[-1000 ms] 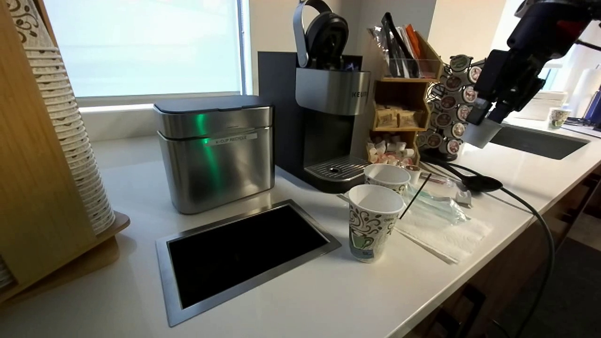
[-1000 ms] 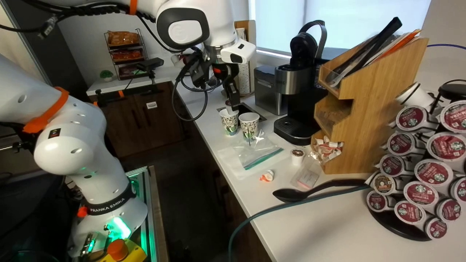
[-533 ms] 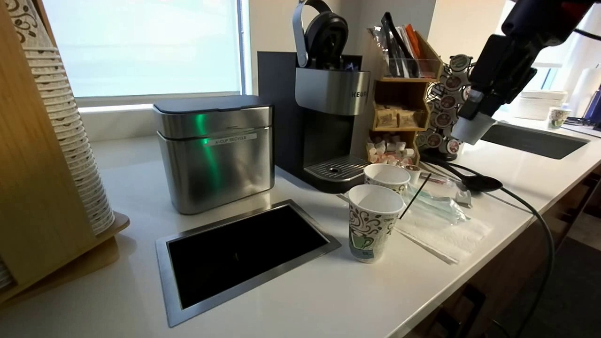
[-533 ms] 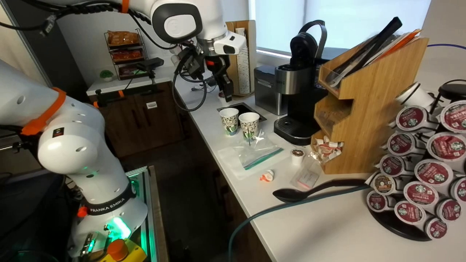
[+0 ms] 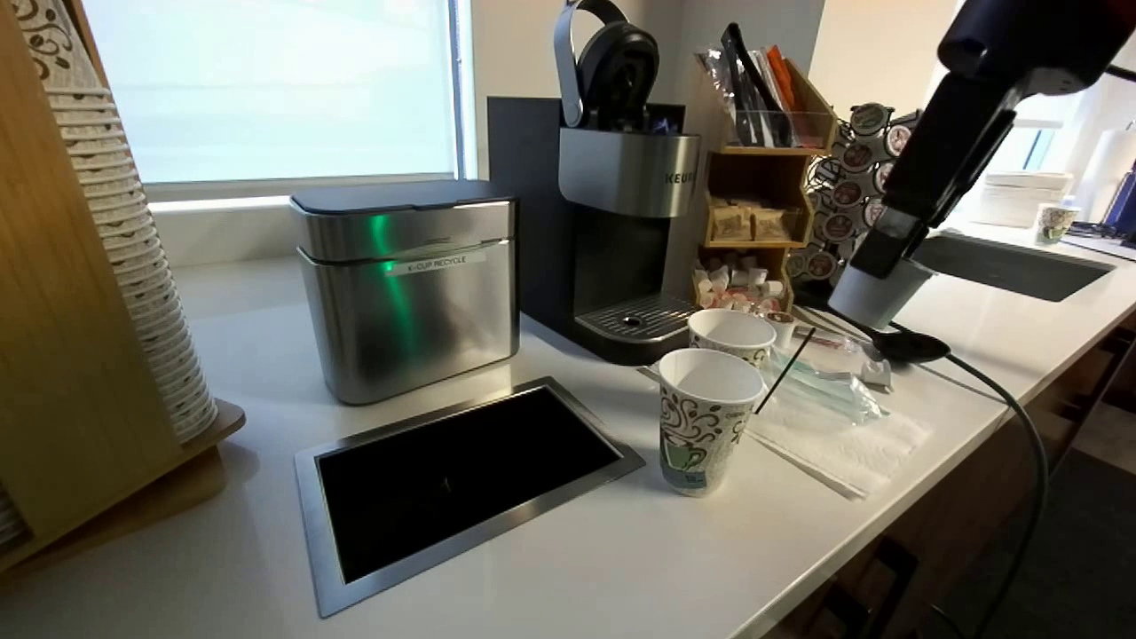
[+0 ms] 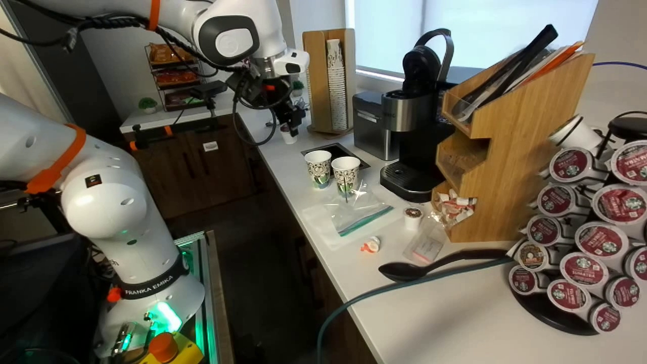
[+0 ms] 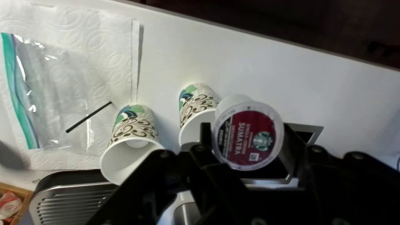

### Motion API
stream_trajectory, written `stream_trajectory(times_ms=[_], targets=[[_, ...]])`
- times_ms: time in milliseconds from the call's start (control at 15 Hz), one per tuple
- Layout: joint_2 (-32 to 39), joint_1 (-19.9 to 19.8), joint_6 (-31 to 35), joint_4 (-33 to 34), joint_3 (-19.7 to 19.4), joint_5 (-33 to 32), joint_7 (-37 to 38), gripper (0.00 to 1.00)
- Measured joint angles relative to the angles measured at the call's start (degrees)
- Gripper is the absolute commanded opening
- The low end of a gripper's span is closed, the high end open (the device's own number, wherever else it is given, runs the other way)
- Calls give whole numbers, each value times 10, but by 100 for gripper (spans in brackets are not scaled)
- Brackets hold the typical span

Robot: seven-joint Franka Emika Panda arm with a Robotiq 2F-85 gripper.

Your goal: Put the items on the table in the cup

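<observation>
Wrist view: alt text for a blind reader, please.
The gripper holds a maroon-lidded Starbucks Sumatra coffee pod. Two patterned paper cups stand to its left in the picture; further left, a green-sealed zip bag lies on a paper towel.

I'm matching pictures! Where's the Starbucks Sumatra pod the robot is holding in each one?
In an exterior view: the Starbucks Sumatra pod, right side, about mid-height.
In an exterior view: the pod, just left of centre, above middle.
In the wrist view: the pod, right of and below centre.
Shared landmark: the clear zip bag.
</observation>
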Motion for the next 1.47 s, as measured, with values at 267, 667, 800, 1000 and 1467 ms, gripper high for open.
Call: stream_trajectory(times_ms=[267,667,800,1000,1467], targets=[[17,12,50,-25,22,0,4,29],[87,11,135,-18,36,-2,19,29],[99,11,135,-11,35,-2,19,29],[106,11,142,-6,36,-2,26,29],[195,-3,188,54,78,-57,109,29]])
